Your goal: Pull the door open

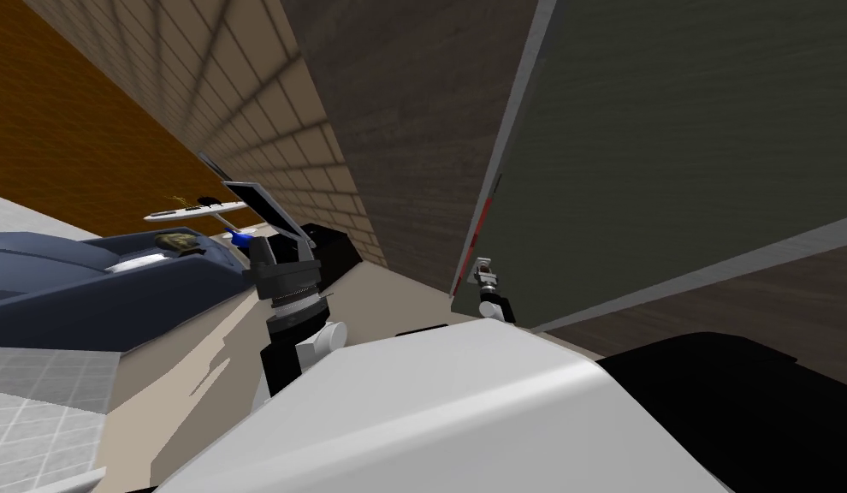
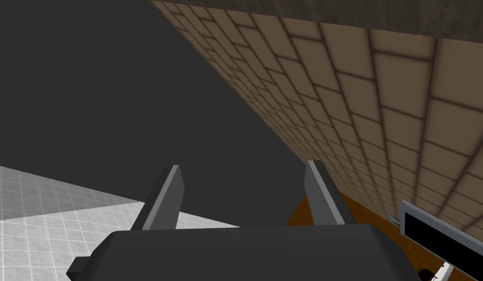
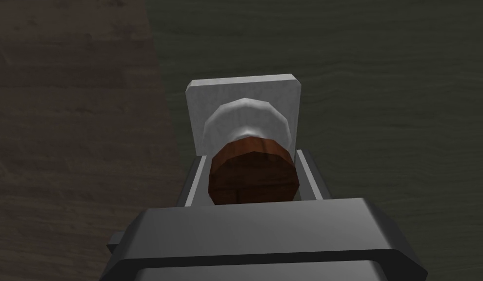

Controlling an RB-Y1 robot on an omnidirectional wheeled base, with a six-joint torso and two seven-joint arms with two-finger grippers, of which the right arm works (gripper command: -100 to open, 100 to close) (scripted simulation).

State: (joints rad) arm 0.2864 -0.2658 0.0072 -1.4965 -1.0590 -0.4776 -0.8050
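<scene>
- The room has a tan tiled wall (image 1: 268,111) running away on my left. It meets a dark wood-grain wall (image 1: 396,128) straight ahead.
- The floor (image 1: 199,342) under the left arm is pale beige, with light grey tiles (image 1: 37,402) beside it. An orange-brown wood surface (image 1: 62,128) fills the far left corner of the head view.
- The door (image 1: 670,145) is a dark grey-green panel on my right. Its pale edge (image 1: 516,111) is turned toward me, just beside the wood-grain wall.
- The reddish-brown knob (image 3: 252,170) sits low on the door near that edge, on a white plate (image 3: 196,112).
- The right jaws are closed on the knob, one blade pressing each side, with the dark body right up against it.
- The left jaws stand apart and hold nothing; they are raised well to the left of the door, pointing along the tiled wall.
- A blue sofa (image 1: 88,282) lies far left, with a small white counter (image 1: 195,210) carrying a few bits behind it.
- A black box (image 1: 328,248) sits by the wall between the arms.
- A black area (image 1: 738,411) lies low on my right.
</scene>
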